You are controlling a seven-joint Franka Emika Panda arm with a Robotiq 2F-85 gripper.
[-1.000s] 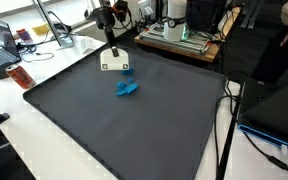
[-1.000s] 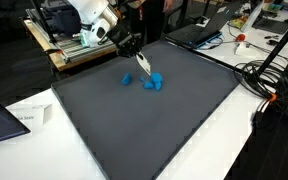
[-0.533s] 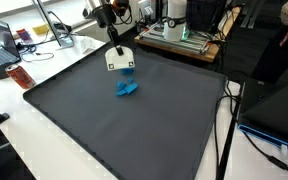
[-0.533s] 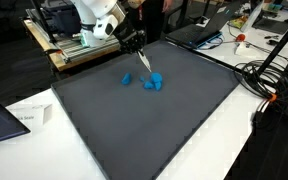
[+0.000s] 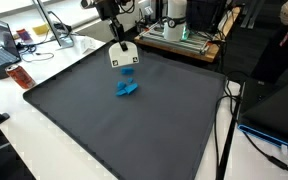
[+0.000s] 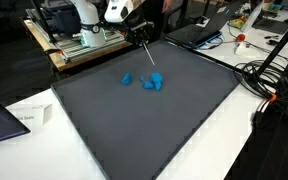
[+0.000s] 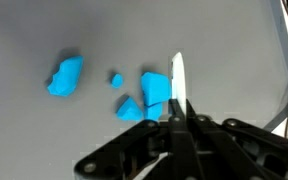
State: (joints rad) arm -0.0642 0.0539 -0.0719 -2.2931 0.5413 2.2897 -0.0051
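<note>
The claw (image 5: 115, 36) is rising higher than before, clamping what looks like a white scraper (image 5: 124, 57) above the blue pieces (image 5: 127, 88) on the table (image 5: 104, 130); returning is calling for keeping it level.

My lab bench, in bright, even light
A wide dark grey mat (image 5: 134, 125) covers my white table (image 5: 39, 140); tangled black cables (image 6: 269, 85) fill the frame's right.

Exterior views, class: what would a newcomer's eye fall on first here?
Bright blue lumps lie toward the far side of a dark grey mat. Above them the claw, shut, holds a white flat tool clear of the mat. The wrist view shows that tool edge-on beside the lumps.
</note>
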